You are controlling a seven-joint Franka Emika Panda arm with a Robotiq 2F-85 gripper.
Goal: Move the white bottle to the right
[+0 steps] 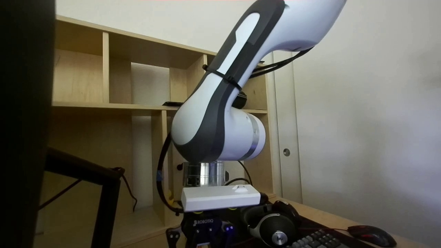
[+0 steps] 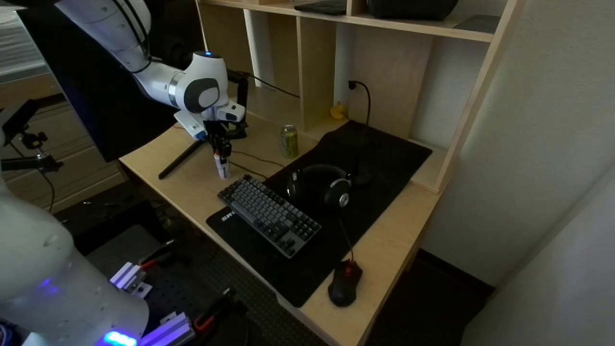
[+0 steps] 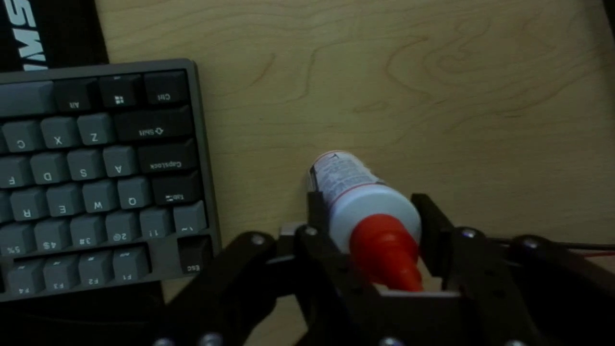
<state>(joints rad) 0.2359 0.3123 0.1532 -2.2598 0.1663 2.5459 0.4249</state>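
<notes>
Because two black fingers [image 3: 435, 228] hold the slim, white, red-capped bottle [image 3: 362, 204], the grab looks done. It is left of the frame's middle in an exterior view, near the grey-and-black keyboard [image 2: 269, 214]. Moving it right and letting go likely remain.

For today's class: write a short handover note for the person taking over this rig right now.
Gripper: looks shut on the white bottle, a finger on each side.
Bottle: roughly upright, red nozzle up, apart from the keyboard at its Esc-key end; whether its base touches the desk is unclear.
Done: the grasp, by the look of it.
Left: likely the move to the right, then set down, release and back away.
</notes>
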